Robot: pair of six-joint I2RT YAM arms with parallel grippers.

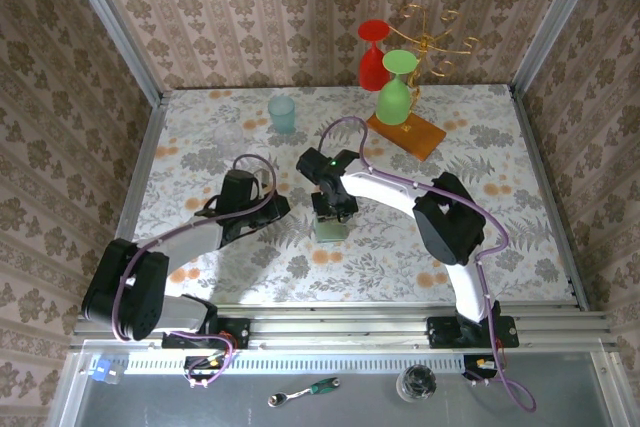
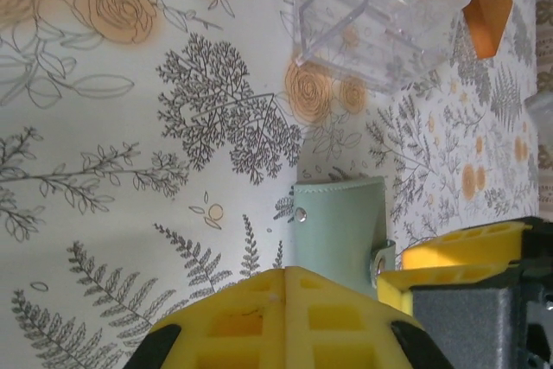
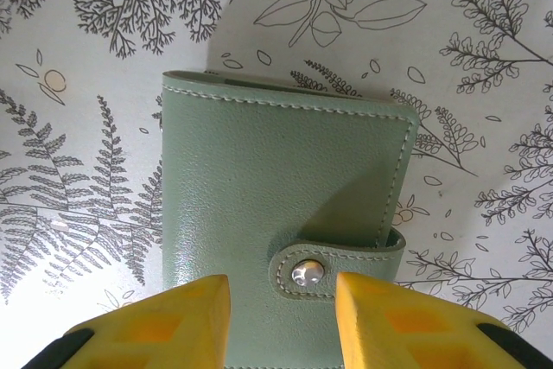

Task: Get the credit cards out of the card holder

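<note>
Nearest the arm bases, the left tool (image 2: 285, 276) is closed, its yellow fingers pressed flat together with nothing visible between them. It sits low over the tabletop (image 1: 520, 197), just left of the card holder (image 3: 276, 170). The holder lies flat and folded near the middle of the tabletop, its strap (image 3: 346, 264) snapped shut over the right edge. The right tool (image 3: 281, 281) hangs directly above the holder with its jaws parted, one finger to each side of the snap, clasping nothing. The credit cards are presumably inside.

The holder looks light, soft and leathery. It would likely slide if pulled by one tool alone, so pin the body flat and lift the strap's free end. The cards should be thin, stiff and slick, best pinched by an exposed edge.

Farther off stand a clear plastic box (image 2: 371, 15) and a teal tumbler (image 1: 282, 113).
</note>
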